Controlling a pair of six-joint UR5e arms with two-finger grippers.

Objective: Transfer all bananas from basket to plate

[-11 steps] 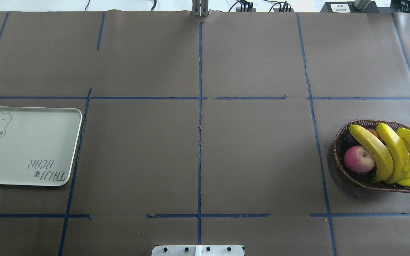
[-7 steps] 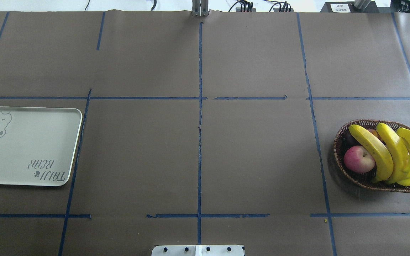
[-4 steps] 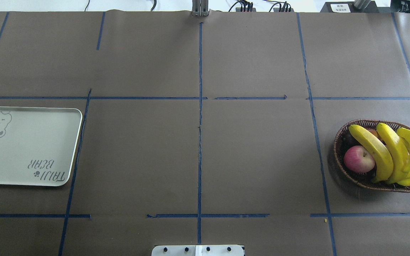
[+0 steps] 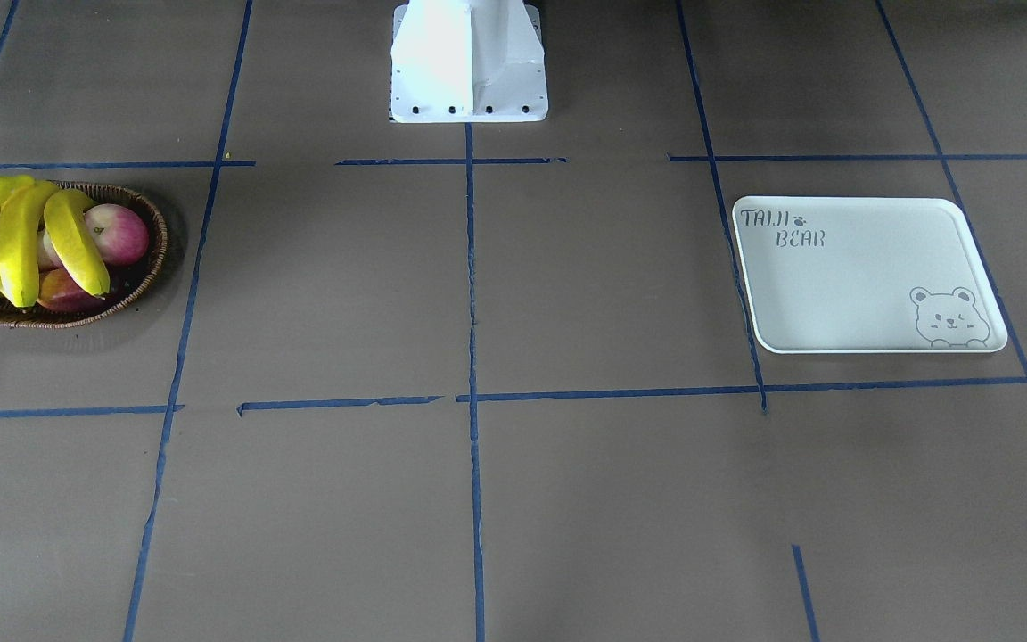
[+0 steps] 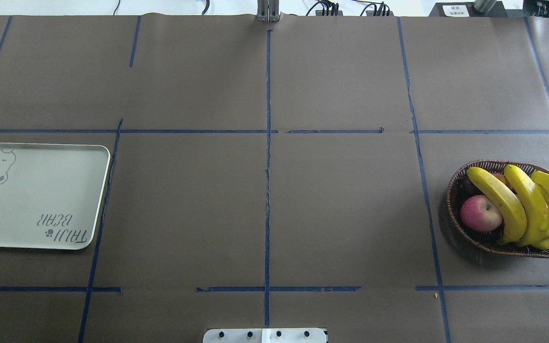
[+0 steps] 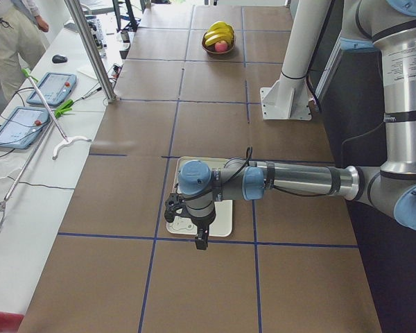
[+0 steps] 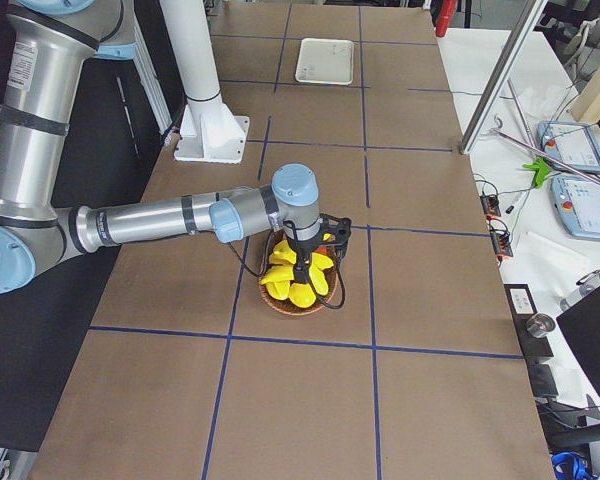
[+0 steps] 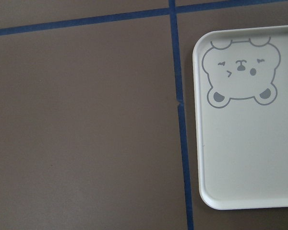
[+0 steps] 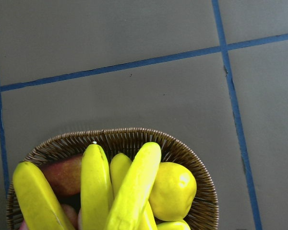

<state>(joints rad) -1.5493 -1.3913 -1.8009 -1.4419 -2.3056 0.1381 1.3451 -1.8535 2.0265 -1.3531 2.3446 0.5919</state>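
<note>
Several bright-yellow bananas (image 5: 517, 205) lie side by side in the brown wicker basket (image 5: 452, 200) at the table's right end. The white bear plate (image 5: 41, 195) sits at the left end with nothing on it. My right gripper (image 7: 302, 268) hangs directly above the bananas (image 7: 300, 290); its wrist view looks down on the bananas (image 9: 134, 191) and the basket rim (image 9: 129, 134). Over the plate (image 6: 225, 223) hangs my left gripper (image 6: 200, 243), whose wrist view shows the plate's bear corner (image 8: 249, 153). I cannot tell whether either gripper is open or shut.
A red apple (image 5: 480, 213) and a stubby yellow fruit (image 9: 173, 184) share the basket with the bananas. The robot's white base (image 4: 469, 62) stands at the table's near middle edge. A person (image 6: 7, 35) stands beside a side table with tablets.
</note>
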